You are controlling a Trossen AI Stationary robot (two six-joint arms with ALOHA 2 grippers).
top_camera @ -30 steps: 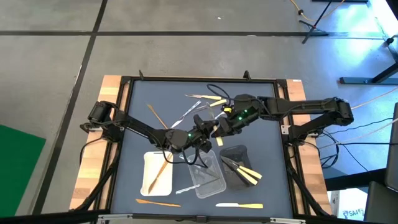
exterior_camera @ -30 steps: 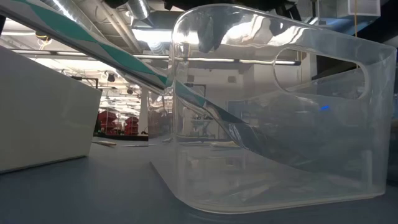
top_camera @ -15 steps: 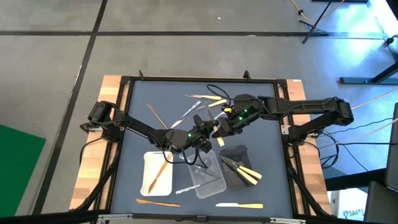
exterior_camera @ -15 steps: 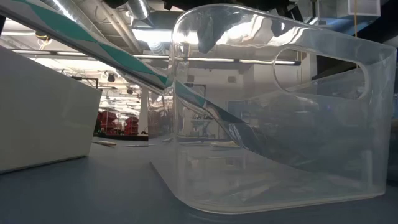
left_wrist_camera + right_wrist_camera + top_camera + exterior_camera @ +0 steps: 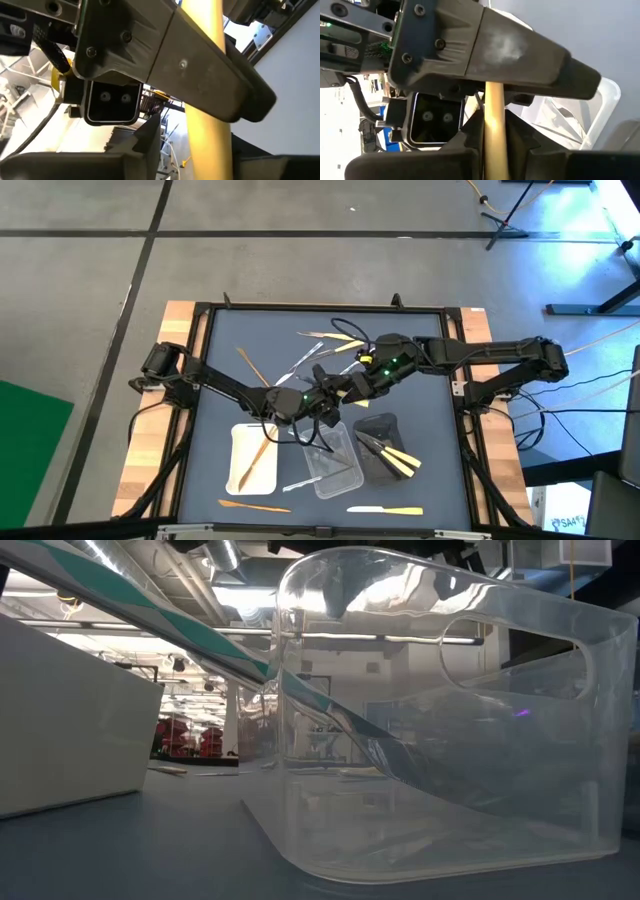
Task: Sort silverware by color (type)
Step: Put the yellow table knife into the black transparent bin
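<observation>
My two grippers meet above the table's middle, over the far end of the clear tray. A pale yellow utensil stands between them, lifted clear of the table. My right gripper is shut on it. My left gripper is open, and the same yellow handle runs between its fingers. Most of the utensil is hidden by the two grippers in the high view. My right gripper pinches the yellow utensil's handle between its two fingers, which lie across it. It comes from the table's right, slanting down. The utensil is clear of the table and trays. My left gripper's fingers flank the same handle; whether one touches it, I cannot tell.
A white tray holds a wooden utensil, and a black tray holds yellow ones. Loose utensils lie at the far middle, left of centre and along the near edge. A silvery utensil with a teal pattern leans in the clear tray.
Both arms have kept their places. In the high view, the pale yellow end that showed just on the near side of the two grippers still shows there.
</observation>
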